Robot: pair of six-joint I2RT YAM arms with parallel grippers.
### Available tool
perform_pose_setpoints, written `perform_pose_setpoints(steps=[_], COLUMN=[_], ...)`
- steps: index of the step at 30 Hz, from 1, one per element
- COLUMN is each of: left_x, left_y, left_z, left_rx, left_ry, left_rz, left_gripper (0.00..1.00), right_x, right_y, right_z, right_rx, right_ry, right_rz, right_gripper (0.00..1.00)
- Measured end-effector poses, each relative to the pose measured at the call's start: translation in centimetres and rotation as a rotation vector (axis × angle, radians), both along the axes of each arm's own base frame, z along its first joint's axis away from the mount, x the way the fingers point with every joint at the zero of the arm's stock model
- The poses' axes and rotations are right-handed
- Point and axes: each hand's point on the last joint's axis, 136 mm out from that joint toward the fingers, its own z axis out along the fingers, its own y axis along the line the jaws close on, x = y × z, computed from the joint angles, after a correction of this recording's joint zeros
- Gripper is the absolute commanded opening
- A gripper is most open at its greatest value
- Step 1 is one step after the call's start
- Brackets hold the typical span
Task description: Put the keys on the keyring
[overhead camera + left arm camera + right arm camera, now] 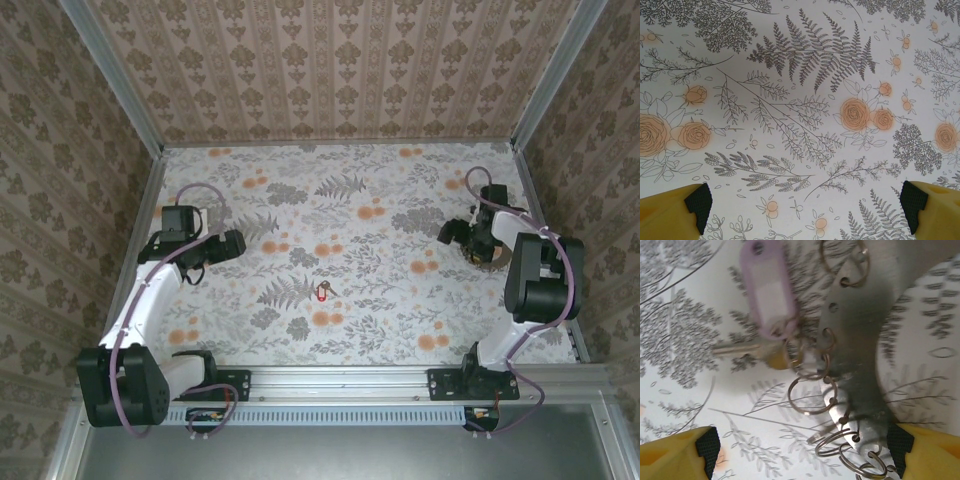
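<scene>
Keys [322,292] with a red head lay in the middle of the table [300,180], well apart from both grippers. Left gripper [806,201] gaped wide over printed ferns; right gripper [804,445] gaped wide above the keyring [860,330], far right.

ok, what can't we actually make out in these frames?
Red key: top view, too small to tell its shape or whether anything is attached.
Ring plate: right wrist view, blurred and cut off by the top edge, so its full outline is unknown.
Purple tag: right wrist view, blurred, label unreadable.
</scene>
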Motion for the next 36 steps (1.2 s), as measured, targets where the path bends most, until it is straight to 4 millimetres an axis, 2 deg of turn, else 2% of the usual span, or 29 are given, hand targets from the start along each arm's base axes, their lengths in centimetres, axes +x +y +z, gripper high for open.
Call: perform_pose_setpoints(steps=[6, 8, 14, 23, 26, 29, 31, 33, 36], left_x=[0.0, 0.0, 0.0, -0.1, -0.3, -0.4, -0.5, -0.7, -1.1], left_y=[0.3, 0.5, 0.8, 0.8, 0.5, 0.3, 0.3, 0.1, -0.3], left_z=[-0.1, -0.1, 0.3, 0.2, -0.3, -0.4, -0.4, -0.5, -0.2], left_rx=[0.015, 0.024, 0.031, 0.014, -0.008, -0.018, -0.021, -0.029, -0.06], left_ry=[0.0, 0.003, -0.012, -0.009, 0.001, 0.006, 0.01, 0.021, 0.024], left_rz=[0.011, 0.018, 0.032, 0.061, 0.059, 0.058, 0.057, 0.055, 0.052], left_gripper=[1.0, 1.0, 1.0, 1.0, 1.0, 1.0, 1.0, 1.0, 1.0], right_x=[-0.2, -0.2, 0.3, 2.9, 2.2, 0.4, -0.5, -1.0, -2.0], right_y=[5.8, 8.5, 18.6, 33.5, 37.8, 40.0, 40.6, 40.2, 38.5], right_z=[0.0, 0.0, 0.2, 0.8, 1.2, 1.4, 1.6, 1.9, 3.3], right_rx=[0.009, 0.019, 0.079, 0.156, 0.176, 0.177, 0.172, 0.16, 0.138], right_ry=[0.036, 0.045, 0.055, -0.008, -0.028, -0.025, -0.021, -0.018, -0.019], right_rz=[0.164, 0.233, 0.398, 0.606, 0.678, 0.736, 0.769, 0.793, 0.819], right_gripper=[0.9, 0.9, 0.9, 0.89, 0.89, 0.86, 0.79, 0.65, 0.49])
